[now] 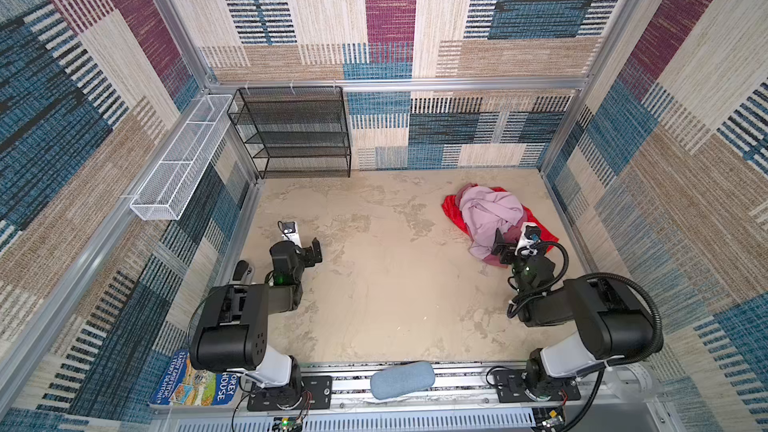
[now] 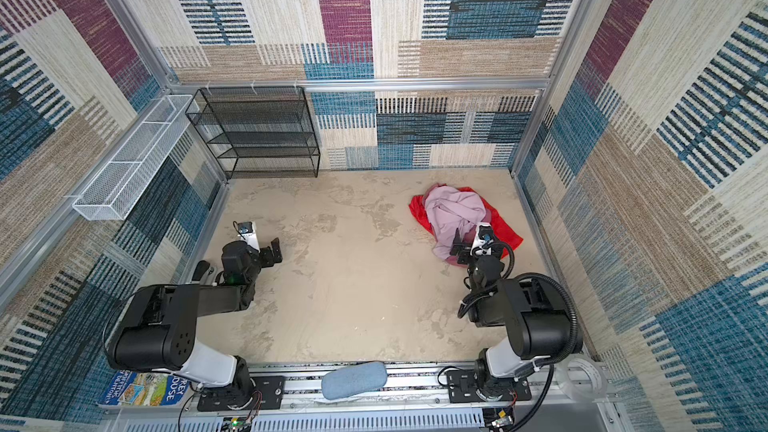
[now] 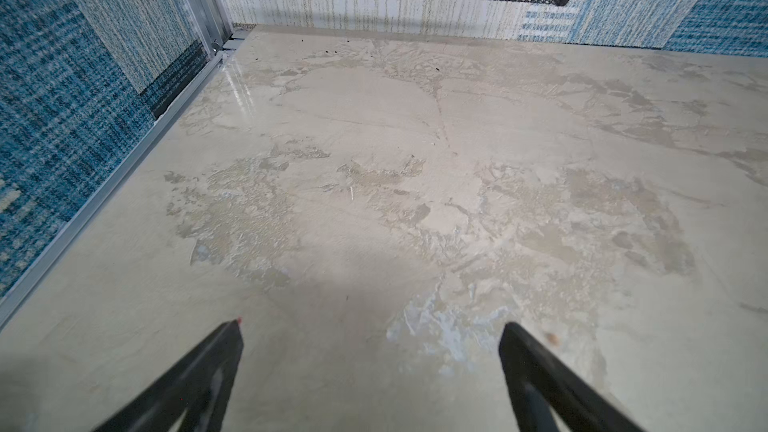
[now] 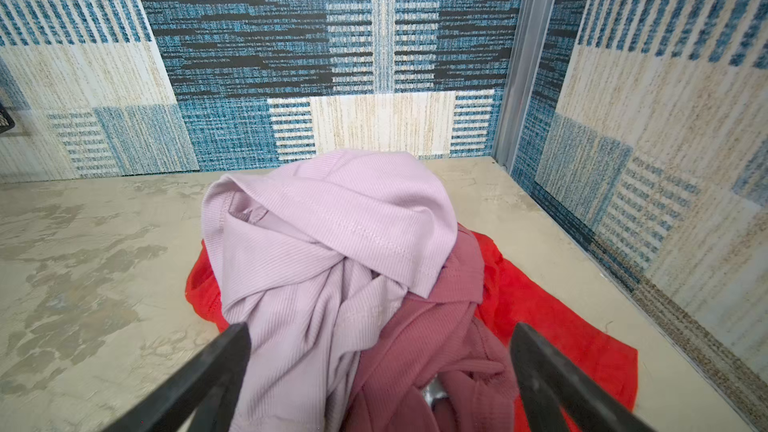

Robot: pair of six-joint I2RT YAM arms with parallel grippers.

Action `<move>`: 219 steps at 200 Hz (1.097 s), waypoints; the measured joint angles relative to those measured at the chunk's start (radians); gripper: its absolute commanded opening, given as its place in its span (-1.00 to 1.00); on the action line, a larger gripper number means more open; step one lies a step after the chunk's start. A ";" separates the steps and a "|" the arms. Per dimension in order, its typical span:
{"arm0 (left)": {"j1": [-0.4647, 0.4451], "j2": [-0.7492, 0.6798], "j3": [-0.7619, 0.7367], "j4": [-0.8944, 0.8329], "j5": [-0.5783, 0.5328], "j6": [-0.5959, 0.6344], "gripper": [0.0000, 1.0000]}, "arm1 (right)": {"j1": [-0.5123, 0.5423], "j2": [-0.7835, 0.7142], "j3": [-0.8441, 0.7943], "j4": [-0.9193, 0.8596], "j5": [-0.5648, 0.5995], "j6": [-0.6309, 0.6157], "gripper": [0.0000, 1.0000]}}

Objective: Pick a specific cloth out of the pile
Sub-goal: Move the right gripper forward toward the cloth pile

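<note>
The left pincer (image 3: 370, 324) hangs wide open and empty over the bare surface (image 1: 374, 284). Its arm is folded low, well apart from the pile (image 1: 490, 218), probably parked to keep out of the way. The right arm reaches forward with its wrist nearly level. The right pincer (image 4: 380, 328) gapes fully and grips nothing, poised at the pile's near end over the rose cloth (image 4: 436, 347) and the lilac cloth (image 4: 332, 222). The red cloth (image 4: 540, 284) lies underneath both, flat on the surface, with only its edges showing on either side. A grab will likely have to go for an exposed edge.
</note>
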 measured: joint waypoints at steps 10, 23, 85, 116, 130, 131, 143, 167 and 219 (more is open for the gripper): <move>0.000 0.000 0.000 0.000 0.000 0.000 0.99 | 0.000 0.000 0.000 0.000 0.000 0.000 1.00; 0.000 0.000 0.000 0.000 0.000 0.000 0.99 | 0.000 0.000 0.000 0.000 0.000 0.000 1.00; 0.000 0.000 0.001 0.000 0.000 0.000 0.99 | 0.000 0.000 0.000 0.000 0.000 0.000 1.00; 0.000 0.001 0.001 0.000 0.000 0.000 0.99 | 0.000 0.000 0.000 -0.001 -0.004 0.003 1.00; 0.000 0.001 0.001 0.000 0.000 0.000 0.99 | 0.000 0.000 0.000 -0.001 -0.004 0.003 1.00; 0.000 0.001 0.001 0.000 0.000 0.000 0.99 | 0.000 0.000 0.000 -0.001 -0.004 0.003 1.00; 0.000 0.001 0.001 0.000 0.000 0.000 0.99 | 0.000 0.000 0.000 -0.001 -0.004 0.003 1.00; 0.000 0.001 0.001 0.000 0.000 0.000 0.99 | 0.000 0.000 0.000 -0.002 -0.006 0.003 1.00; 0.000 -0.021 0.012 -0.034 0.000 0.001 0.52 | 0.000 -0.017 0.006 -0.023 -0.006 0.003 0.66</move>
